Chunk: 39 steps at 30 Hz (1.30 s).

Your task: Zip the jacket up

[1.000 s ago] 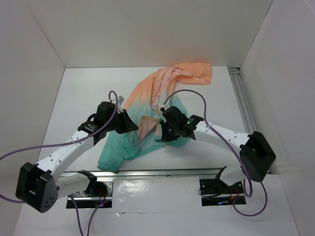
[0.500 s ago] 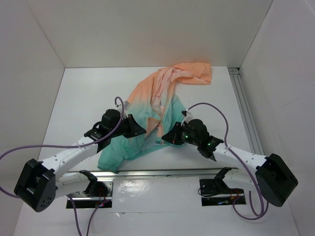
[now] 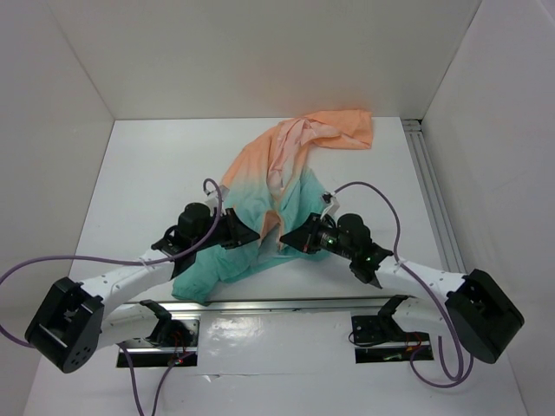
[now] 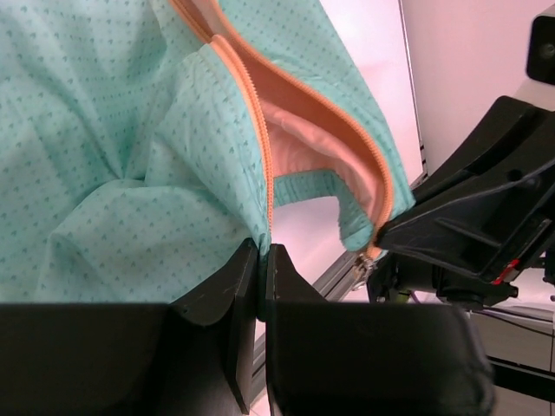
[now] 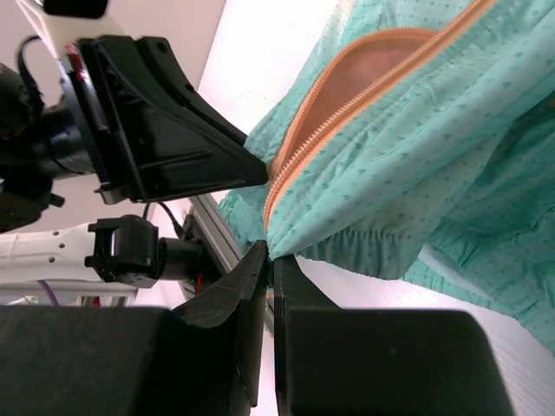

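Observation:
The jacket (image 3: 277, 186) lies crumpled mid-table, peach-orange at the far end, teal at the near end. Its orange front zipper (image 4: 260, 147) is open. My left gripper (image 3: 251, 234) is shut on the bottom corner of one teal front edge (image 4: 262, 227), beside the zipper tape. My right gripper (image 3: 286, 240) is shut on the bottom corner of the other front edge (image 5: 276, 247), at the zipper's lower end (image 5: 299, 143). The two grippers face each other a few centimetres apart, holding the hem slightly lifted. A small metal zipper part (image 4: 362, 264) hangs at the right gripper.
White walls enclose the table on three sides. A metal rail (image 3: 277, 305) runs along the near edge, with both arm bases mounted on it. Another rail (image 3: 429, 191) runs along the right side. Purple cables (image 3: 364, 186) loop over both arms.
The left gripper moved slightly toward the right one, dragging the jacket's teal hem with it. The right arm swung outward to the right and its gripper rose; the grippers now sit closer together.

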{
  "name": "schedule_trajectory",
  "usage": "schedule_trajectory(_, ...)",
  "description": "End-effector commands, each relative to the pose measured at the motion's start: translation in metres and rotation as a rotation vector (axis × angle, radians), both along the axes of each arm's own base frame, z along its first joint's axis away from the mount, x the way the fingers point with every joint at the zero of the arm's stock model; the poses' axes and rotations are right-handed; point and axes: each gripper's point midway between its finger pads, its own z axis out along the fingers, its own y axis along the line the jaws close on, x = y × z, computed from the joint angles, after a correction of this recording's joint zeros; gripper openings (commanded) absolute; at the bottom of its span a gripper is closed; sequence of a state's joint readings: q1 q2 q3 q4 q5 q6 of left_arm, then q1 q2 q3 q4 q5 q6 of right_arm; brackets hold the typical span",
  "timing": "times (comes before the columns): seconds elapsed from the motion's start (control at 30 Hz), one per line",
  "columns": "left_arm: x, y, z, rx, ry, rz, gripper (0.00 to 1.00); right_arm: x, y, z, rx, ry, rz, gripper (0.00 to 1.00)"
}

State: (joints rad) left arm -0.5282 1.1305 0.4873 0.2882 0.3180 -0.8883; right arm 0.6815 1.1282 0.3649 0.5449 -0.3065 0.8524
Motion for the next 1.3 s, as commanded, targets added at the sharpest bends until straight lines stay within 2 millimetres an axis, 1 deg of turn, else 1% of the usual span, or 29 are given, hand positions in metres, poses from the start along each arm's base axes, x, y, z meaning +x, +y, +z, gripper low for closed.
schedule_trajectory(0.0, 0.000, -0.007, 0.010, -0.053, -0.061, -0.034, 0.00, 0.002, -0.006, 0.010, 0.010, -0.037, -0.025, 0.00)
schedule_trajectory(0.03, -0.003, -0.010, 0.010, -0.053, -0.061, -0.043, 0.00, 0.002, -0.008, 0.015, 0.006, -0.036, -0.035, 0.00)
schedule_trajectory(0.07, 0.004, -0.007, 0.004, -0.025, -0.039, -0.011, 0.00, 0.004, -0.015, 0.000, -0.057, 0.010, -0.075, 0.00)
schedule_trajectory(0.1, 0.004, -0.008, -0.011, 0.025, 0.022, -0.001, 0.00, 0.005, -0.022, -0.010, -0.098, 0.043, -0.106, 0.00)
schedule_trajectory(0.13, 0.005, -0.010, -0.015, 0.089, 0.064, -0.003, 0.00, 0.007, -0.028, -0.014, -0.121, 0.074, -0.147, 0.00)
schedule_trajectory(0.17, -0.002, -0.017, -0.023, 0.142, 0.089, -0.024, 0.00, 0.010, -0.037, -0.018, -0.142, 0.096, -0.192, 0.00)
schedule_trajectory(0.2, 0.002, -0.016, -0.030, 0.205, 0.096, 0.008, 0.00, 0.009, -0.050, -0.033, -0.199, 0.146, -0.248, 0.00)
schedule_trajectory(0.27, -0.007, -0.032, -0.039, 0.269, 0.118, -0.038, 0.00, 0.010, -0.064, -0.034, -0.220, 0.164, -0.313, 0.00)
schedule_trajectory(0.3, -0.009, -0.038, -0.039, 0.273, 0.119, -0.053, 0.03, 0.008, -0.075, -0.045, -0.259, 0.193, -0.357, 0.00)
schedule_trajectory(0.33, -0.011, -0.043, -0.049, 0.297, 0.136, -0.064, 0.10, 0.007, -0.080, -0.045, -0.268, 0.191, -0.376, 0.00)
schedule_trajectory(0.4, -0.018, -0.052, -0.054, 0.289, 0.164, -0.092, 0.21, 0.004, -0.094, -0.049, -0.290, 0.210, -0.429, 0.00)
schedule_trajectory(0.43, -0.015, -0.057, -0.053, 0.278, 0.161, -0.101, 0.24, 0.005, -0.099, -0.049, -0.289, 0.220, -0.455, 0.00)
schedule_trajectory(0.5, -0.018, -0.064, -0.062, 0.299, 0.192, -0.125, 0.26, 0.002, -0.107, -0.049, -0.300, 0.227, -0.481, 0.00)
schedule_trajectory(0.53, -0.020, -0.066, -0.066, 0.321, 0.198, -0.142, 0.26, 0.002, -0.110, -0.049, -0.305, 0.224, -0.494, 0.00)
schedule_trajectory(0.57, -0.019, -0.075, -0.061, 0.329, 0.184, -0.166, 0.26, 0.001, -0.112, -0.048, -0.308, 0.222, -0.503, 0.00)
schedule_trajectory(0.6, -0.021, -0.078, -0.072, 0.359, 0.205, -0.182, 0.30, 0.000, -0.117, -0.053, -0.329, 0.232, -0.514, 0.00)
schedule_trajectory(0.63, -0.025, -0.079, -0.076, 0.389, 0.224, -0.199, 0.30, 0.001, -0.118, -0.050, -0.330, 0.234, -0.524, 0.00)
schedule_trajectory(0.67, -0.021, -0.085, -0.072, 0.398, 0.204, -0.211, 0.34, 0.001, -0.122, -0.053, -0.337, 0.243, -0.541, 0.00)
schedule_trajectory(0.7, -0.028, -0.092, -0.074, 0.408, 0.208, -0.234, 0.35, 0.001, -0.122, -0.051, -0.339, 0.244, -0.541, 0.00)
schedule_trajectory(0.73, -0.029, -0.093, -0.081, 0.437, 0.215, -0.241, 0.38, 0.000, -0.125, -0.054, -0.357, 0.253, -0.550, 0.00)
schedule_trajectory(0.77, -0.032, -0.094, -0.084, 0.454, 0.216, -0.259, 0.47, 0.001, -0.126, -0.051, -0.359, 0.249, -0.560, 0.00)
schedule_trajectory(0.83, -0.038, -0.105, -0.081, 0.465, 0.207, -0.282, 0.53, 0.001, -0.128, -0.052, -0.370, 0.264, -0.572, 0.00)
schedule_trajectory(0.87, -0.035, -0.104, -0.085, 0.484, 0.213, -0.271, 0.53, 0.001, -0.128, -0.052, -0.370, 0.264, -0.572, 0.00)
schedule_trajectory(0.9, -0.038, -0.108, -0.082, 0.494, 0.207, -0.278, 0.50, 0.001, -0.128, -0.049, -0.369, 0.263, -0.572, 0.00)
schedule_trajectory(0.97, -0.038, -0.107, -0.091, 0.504, 0.236, -0.257, 0.45, 0.003, -0.130, -0.049, -0.368, 0.265, -0.581, 0.00)
schedule_trajectory(1.0, -0.041, -0.110, -0.089, 0.506, 0.234, -0.266, 0.43, 0.003, -0.130, -0.049, -0.368, 0.265, -0.581, 0.00)
schedule_trajectory(1.1, -0.039, -0.111, -0.092, 0.528, 0.247, -0.237, 0.43, 0.002, -0.131, -0.049, -0.368, 0.265, -0.581, 0.00)
schedule_trajectory(1.13, -0.038, -0.103, -0.096, 0.561, 0.261, -0.211, 0.48, 0.000, -0.132, -0.051, -0.377, 0.271, -0.580, 0.00)
schedule_trajectory(1.27, -0.038, -0.105, -0.100, 0.601, 0.262, -0.194, 0.49, 0.000, -0.134, -0.053, -0.388, 0.275, -0.588, 0.00)
